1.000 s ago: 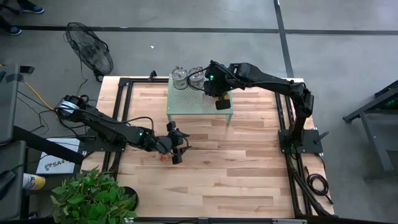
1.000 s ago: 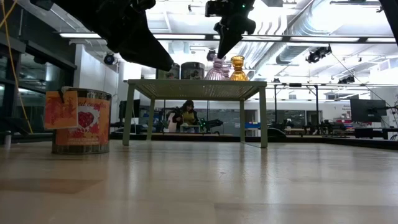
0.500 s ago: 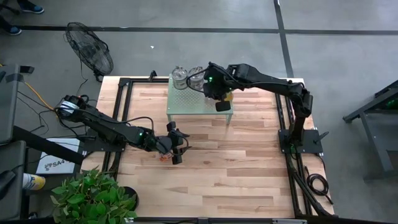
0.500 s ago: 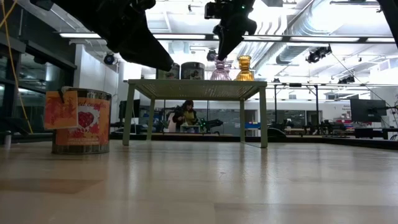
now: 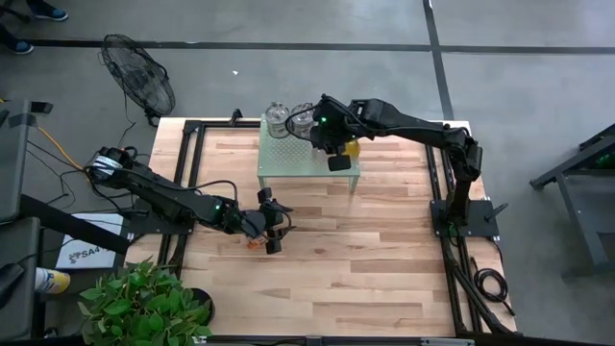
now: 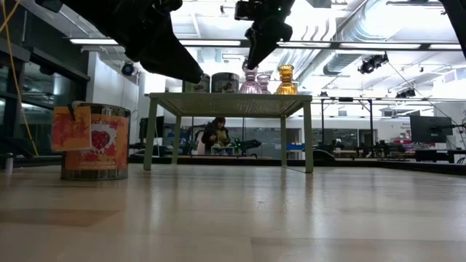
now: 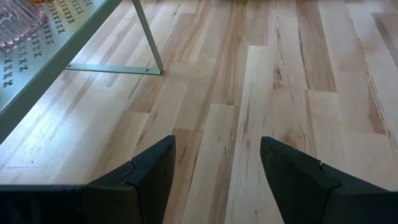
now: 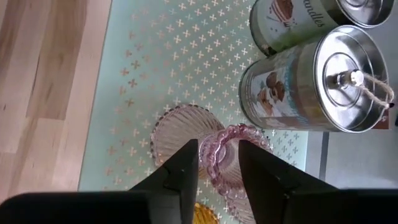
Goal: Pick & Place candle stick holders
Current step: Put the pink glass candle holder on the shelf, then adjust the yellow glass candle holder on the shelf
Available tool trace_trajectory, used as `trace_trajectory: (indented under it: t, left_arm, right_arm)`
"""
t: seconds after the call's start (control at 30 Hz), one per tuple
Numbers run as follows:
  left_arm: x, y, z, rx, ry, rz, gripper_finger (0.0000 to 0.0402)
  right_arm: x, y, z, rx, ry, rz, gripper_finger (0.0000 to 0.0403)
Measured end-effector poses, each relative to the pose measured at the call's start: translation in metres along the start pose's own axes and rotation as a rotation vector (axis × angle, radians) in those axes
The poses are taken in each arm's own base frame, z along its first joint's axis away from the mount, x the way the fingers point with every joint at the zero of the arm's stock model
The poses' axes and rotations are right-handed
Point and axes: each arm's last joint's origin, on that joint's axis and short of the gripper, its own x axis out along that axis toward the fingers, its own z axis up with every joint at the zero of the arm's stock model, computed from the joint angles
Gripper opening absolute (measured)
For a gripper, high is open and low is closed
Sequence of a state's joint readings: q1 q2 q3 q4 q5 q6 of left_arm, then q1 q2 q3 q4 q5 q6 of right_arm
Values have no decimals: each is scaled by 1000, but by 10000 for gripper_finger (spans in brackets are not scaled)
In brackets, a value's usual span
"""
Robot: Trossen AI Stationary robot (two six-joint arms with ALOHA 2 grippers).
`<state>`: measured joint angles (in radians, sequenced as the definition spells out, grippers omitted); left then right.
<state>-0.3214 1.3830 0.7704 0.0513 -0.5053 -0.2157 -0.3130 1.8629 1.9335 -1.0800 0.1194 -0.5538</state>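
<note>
A green perforated shelf [image 5: 288, 159] stands at the table's far side. On it stand two silver-lidded jar holders [image 8: 311, 87] [image 8: 305, 18], two pink bell-shaped holders [image 8: 177, 134] [image 8: 233, 140] and an amber one [image 6: 286, 78]. My right gripper [image 8: 219, 165] hangs over the shelf, fingers pointing down, astride the rim of one pink holder. A third jar holder with an orange label [image 6: 91, 142] stands on the table by its base. My left gripper [image 7: 217, 162] is open and empty above the bare table next to it [image 5: 274, 231]. My right gripper comes from above with one finger [image 8: 183, 165] outside the pink holder's scalloped rim [image 8: 214, 155] and the other finger [image 8: 261, 168] over its mouth. The holder stands upright on the shelf. Whether the fingers touch the rim, I cannot tell.
The shelf's legs [image 7: 149, 43] stand on the wood table near my left gripper. A fan [image 5: 139, 72] and a potted plant [image 5: 144, 303] stand off the table's left side. A person [image 6: 216, 135] sits in the room behind.
My right gripper has drifted a little toward the table's left over the shelf. In the low view the amber holder has shifted slightly to the side, and a second pink holder now shows beside the first.
</note>
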Motion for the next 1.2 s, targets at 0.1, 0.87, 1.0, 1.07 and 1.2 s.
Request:
trace_trajectory:
  t: [0.1, 0.87, 1.0, 1.07, 1.2]
  left_arm:
    - [0, 0, 0, 0, 0, 0, 230]
    - [0, 0, 0, 0, 1, 0, 230]
    - [0, 0, 0, 0, 2, -6, 230]
    - [0, 0, 0, 0, 2, -6, 230]
    - [0, 0, 0, -3, 3, -15, 230]
  right_arm:
    - [0, 0, -1, 2, 10, -3, 122]
    - [-55, 0, -8, 81, -11, -187, 181]
    - [-80, 2, -17, 160, -36, -196, 168]
    - [-89, 4, -23, 203, -28, -185, 148]
    - [-102, 10, -36, 261, 41, -165, 82]
